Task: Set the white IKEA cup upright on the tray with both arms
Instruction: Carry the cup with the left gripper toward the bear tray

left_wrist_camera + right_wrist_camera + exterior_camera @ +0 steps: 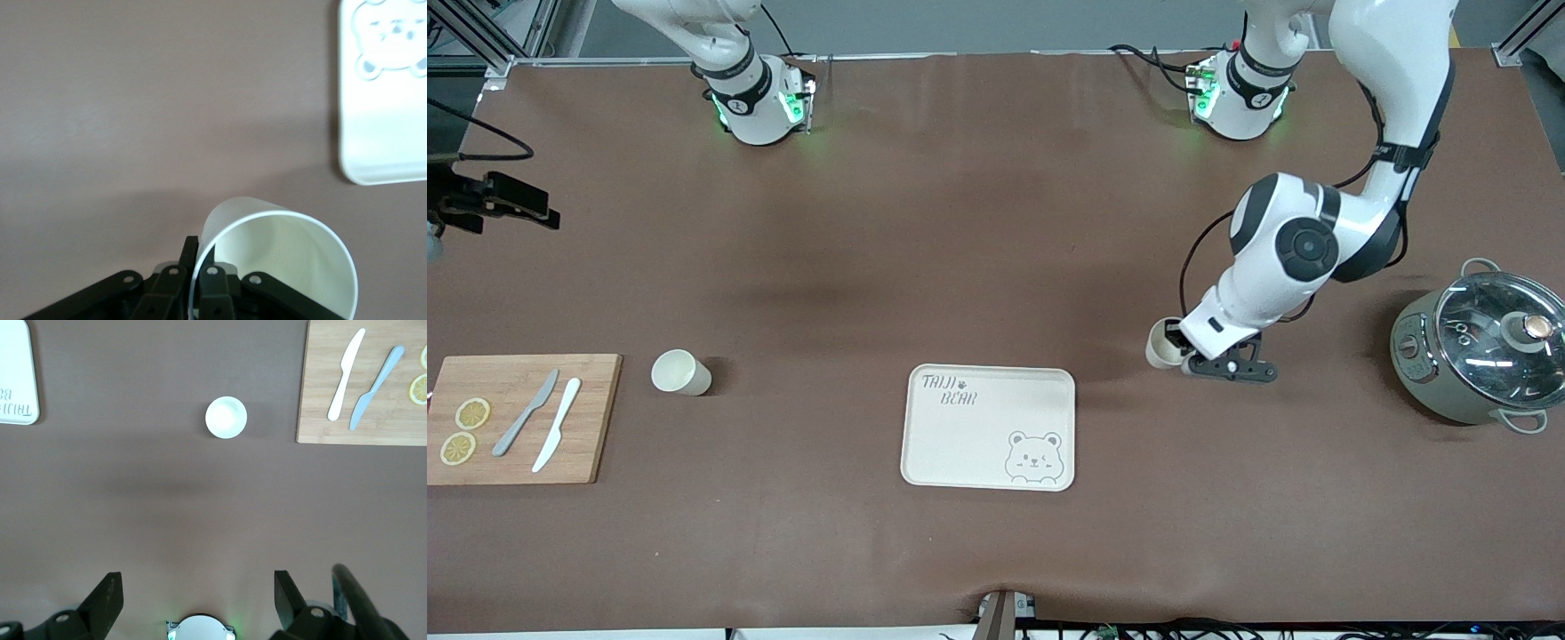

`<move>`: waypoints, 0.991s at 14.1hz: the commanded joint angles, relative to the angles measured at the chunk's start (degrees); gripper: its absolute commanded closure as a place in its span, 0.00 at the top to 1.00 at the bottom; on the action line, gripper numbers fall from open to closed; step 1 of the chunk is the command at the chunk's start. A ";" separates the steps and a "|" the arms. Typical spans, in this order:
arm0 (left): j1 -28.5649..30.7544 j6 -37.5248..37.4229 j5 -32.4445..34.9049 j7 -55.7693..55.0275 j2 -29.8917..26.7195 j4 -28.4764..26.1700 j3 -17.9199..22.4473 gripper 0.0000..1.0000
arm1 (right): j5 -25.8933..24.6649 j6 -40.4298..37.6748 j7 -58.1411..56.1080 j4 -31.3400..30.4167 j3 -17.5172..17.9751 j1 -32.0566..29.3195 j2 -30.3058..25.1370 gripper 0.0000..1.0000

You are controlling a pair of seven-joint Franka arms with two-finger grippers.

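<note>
A white cup (1163, 343) (280, 260) is held up above the table, beside the cream bear tray (989, 427) (380, 133) toward the left arm's end. My left gripper (1193, 357) (200, 267) is shut on its rim, one finger inside the wall and one outside. A second white cup (680, 372) (225, 417) stands upright between the tray and the cutting board. My right gripper (199, 600) hangs open high over the table near its own base, with nothing between its fingers. It shows in the front view. The tray has nothing on it.
A wooden cutting board (591, 418) (320, 400) with two knives and lemon slices lies at the right arm's end. A lidded pot (1480, 351) stands at the left arm's end. My black right gripper juts in at the table's edge.
</note>
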 commanded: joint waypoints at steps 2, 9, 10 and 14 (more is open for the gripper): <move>-3.85 -7.61 -0.19 -4.13 9.56 15.51 0.13 0.00 | -0.36 1.47 -0.56 1.40 0.45 -1.01 4.95 1.00; -10.70 -11.23 -0.27 -10.55 17.22 27.75 1.97 0.00 | -0.27 10.08 0.23 0.70 0.36 -0.66 10.57 1.00; -12.28 -11.23 -0.28 -11.17 18.27 29.06 3.37 0.00 | 0.17 10.70 0.06 0.70 0.36 -1.18 12.24 1.00; -19.75 -10.36 -0.54 -14.33 22.84 34.42 9.53 0.00 | 0.52 16.22 0.32 -1.40 0.36 -1.19 15.59 1.00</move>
